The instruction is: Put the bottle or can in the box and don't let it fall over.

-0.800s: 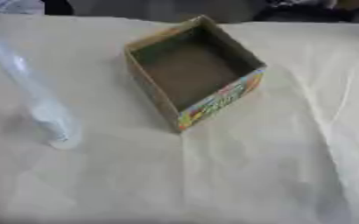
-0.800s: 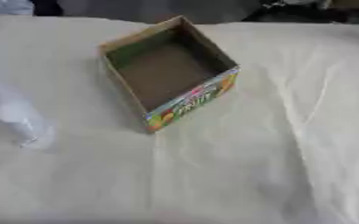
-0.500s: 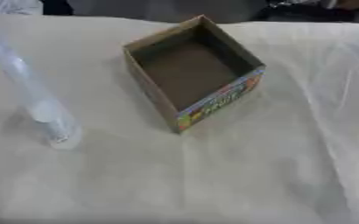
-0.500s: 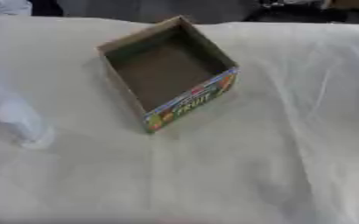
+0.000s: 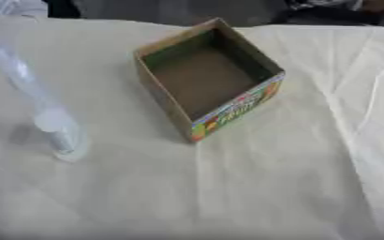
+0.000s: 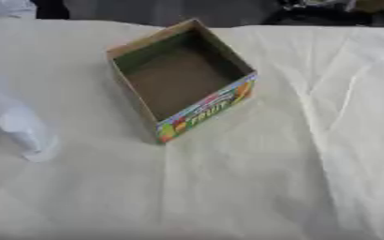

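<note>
With neither hand in either view, so that nothing can be said of their fingers, the clear bottle [image 5: 44,110] stands upright at the frame's left on the cream cloth [image 5: 228,187], well apart from the open-topped box [image 5: 208,79] waiting empty at upper centre.

Brown box [image 5: 208,79], colourful front; clear bottle [image 5: 40,105]; cream cloth [image 5: 253,187].

A clear plastic bottle [image 5: 44,110] is standing at the left of the scene, its base down and its body looking slanted toward the far left. Well apart to its right, an open cardboard box [image 5: 208,79] with colourful print on its near-right side is sitting upright and empty.
</note>
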Robot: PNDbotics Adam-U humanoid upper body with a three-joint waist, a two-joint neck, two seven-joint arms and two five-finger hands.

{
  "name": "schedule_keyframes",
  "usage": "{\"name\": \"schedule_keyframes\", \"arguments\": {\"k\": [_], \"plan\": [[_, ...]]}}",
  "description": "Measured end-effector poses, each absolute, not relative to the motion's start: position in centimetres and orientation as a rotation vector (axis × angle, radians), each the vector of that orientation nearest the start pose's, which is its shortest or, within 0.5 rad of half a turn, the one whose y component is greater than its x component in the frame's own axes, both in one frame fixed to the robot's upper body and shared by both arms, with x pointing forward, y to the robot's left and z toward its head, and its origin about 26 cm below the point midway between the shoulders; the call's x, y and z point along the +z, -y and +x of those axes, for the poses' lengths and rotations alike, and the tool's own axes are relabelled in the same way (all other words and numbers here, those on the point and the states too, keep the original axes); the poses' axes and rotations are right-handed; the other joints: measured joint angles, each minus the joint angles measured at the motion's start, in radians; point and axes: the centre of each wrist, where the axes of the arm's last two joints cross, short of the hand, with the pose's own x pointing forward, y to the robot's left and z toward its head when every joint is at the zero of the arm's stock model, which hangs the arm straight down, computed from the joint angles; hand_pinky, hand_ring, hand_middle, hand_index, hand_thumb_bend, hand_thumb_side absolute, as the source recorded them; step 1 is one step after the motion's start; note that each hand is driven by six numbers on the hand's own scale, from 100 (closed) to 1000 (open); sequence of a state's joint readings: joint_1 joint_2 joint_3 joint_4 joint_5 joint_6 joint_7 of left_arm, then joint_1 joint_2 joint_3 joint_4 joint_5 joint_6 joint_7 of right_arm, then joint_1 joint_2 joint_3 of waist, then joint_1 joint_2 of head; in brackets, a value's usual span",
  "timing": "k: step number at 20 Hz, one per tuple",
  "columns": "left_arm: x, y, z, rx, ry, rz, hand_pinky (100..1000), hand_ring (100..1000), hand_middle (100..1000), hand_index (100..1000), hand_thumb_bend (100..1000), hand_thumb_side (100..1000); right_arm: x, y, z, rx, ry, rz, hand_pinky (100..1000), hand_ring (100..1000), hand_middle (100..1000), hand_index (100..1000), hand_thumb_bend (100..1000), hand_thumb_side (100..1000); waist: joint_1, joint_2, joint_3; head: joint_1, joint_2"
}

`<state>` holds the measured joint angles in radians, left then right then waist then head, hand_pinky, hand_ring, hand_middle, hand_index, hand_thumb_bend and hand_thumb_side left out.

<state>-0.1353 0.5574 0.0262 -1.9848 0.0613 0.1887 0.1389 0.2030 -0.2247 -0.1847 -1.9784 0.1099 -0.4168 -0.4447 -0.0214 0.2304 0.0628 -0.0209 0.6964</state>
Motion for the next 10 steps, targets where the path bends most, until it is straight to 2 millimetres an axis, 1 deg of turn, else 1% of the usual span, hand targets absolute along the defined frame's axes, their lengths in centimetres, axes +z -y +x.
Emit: {"name": "schedule_keyframes", "arguments": {"k": [6, 10], "plan": [[17.4, -30.9, 28.1, -0.421, 1.847, 0.417, 930, 917, 891, 929, 709, 878, 7.3, 33.7, 21.5, -0.206, 2.225, -0.702, 873, 930, 942, 978, 100, 516, 0.000, 0.000, -0.001, 0.003, -0.005], [17.2, -30.5, 28.1, -0.471, 1.812, 0.403, 953, 944, 912, 928, 766, 799, 7.3, 33.6, 21.5, -0.201, 2.224, -0.697, 873, 930, 942, 978, 100, 516, 0.000, 0.000, -0.001, 0.007, -0.005]]}}
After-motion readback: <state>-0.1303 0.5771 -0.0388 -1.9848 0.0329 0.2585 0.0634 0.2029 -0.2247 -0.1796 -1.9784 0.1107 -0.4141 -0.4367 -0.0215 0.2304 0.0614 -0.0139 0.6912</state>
